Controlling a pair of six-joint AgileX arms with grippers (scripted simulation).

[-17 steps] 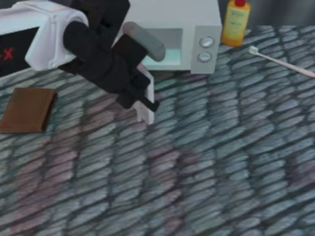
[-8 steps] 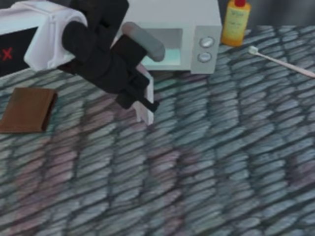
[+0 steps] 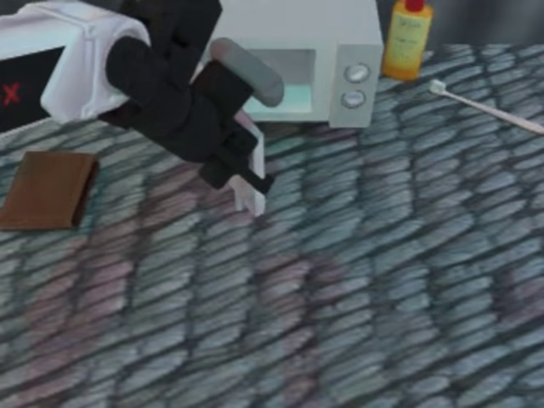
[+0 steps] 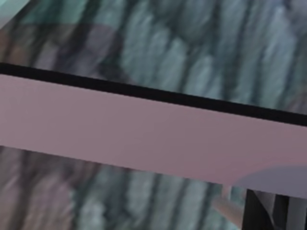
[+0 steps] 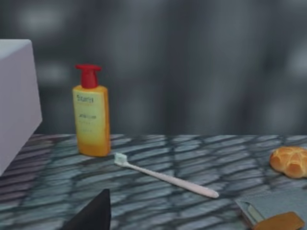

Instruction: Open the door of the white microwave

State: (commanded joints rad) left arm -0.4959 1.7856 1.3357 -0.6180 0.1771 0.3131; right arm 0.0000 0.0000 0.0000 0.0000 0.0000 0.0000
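The left hand (image 3: 252, 180) grips the swung-open door (image 3: 256, 174) edge.

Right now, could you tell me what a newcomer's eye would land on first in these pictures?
First, my bulky black-and-white left arm, reaching from the table's far left, its left pincer at the free edge of the door, which stands swung wide open. Behind it sits the white microwave, its pale teal inside exposed. Next, the orange bottle at its right.
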